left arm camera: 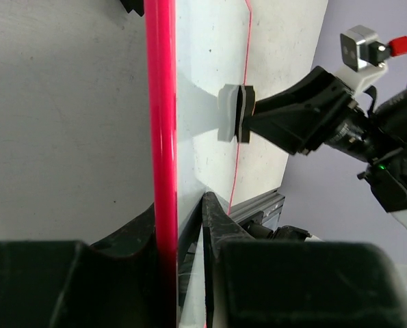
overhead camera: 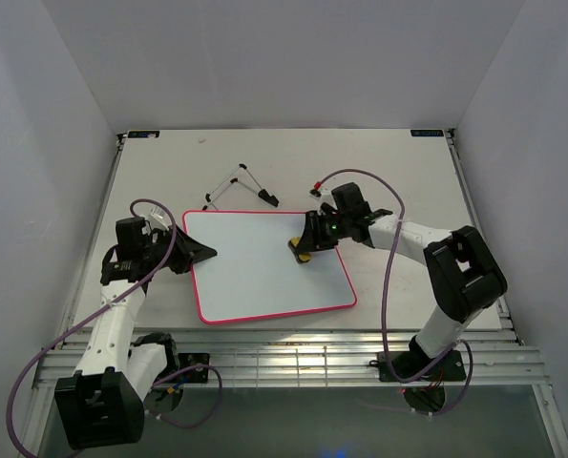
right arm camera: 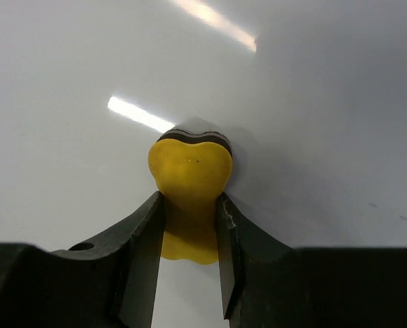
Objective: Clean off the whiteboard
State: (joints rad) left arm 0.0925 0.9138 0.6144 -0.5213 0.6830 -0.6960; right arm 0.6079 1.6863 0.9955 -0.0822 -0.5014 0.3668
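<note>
The table (overhead camera: 408,172) carries the whiteboard (overhead camera: 255,277), which lies flat in the middle with its long axis running left to right, slightly skewed so the right end sits farther from the arms. A folded wire stand (overhead camera: 241,186) lies on the table just beyond it. From above, the white surface shows no writing that I can make out.

The left fingers (left arm camera: 215,225) pinch the board's pink rim at its left edge, one finger on each side, pinning it in place. The right fingers (right arm camera: 145,239) are clamped on the yellow eraser (right arm camera: 189,171), whose dark pad is pressed against the board close to the far right corner.

From the eraser, nearly all the board stretches away to the left and toward the arms, so the next stroke likely has to sweep along the long axis toward the left fingers. The right arm is the one placed to do it.
</note>
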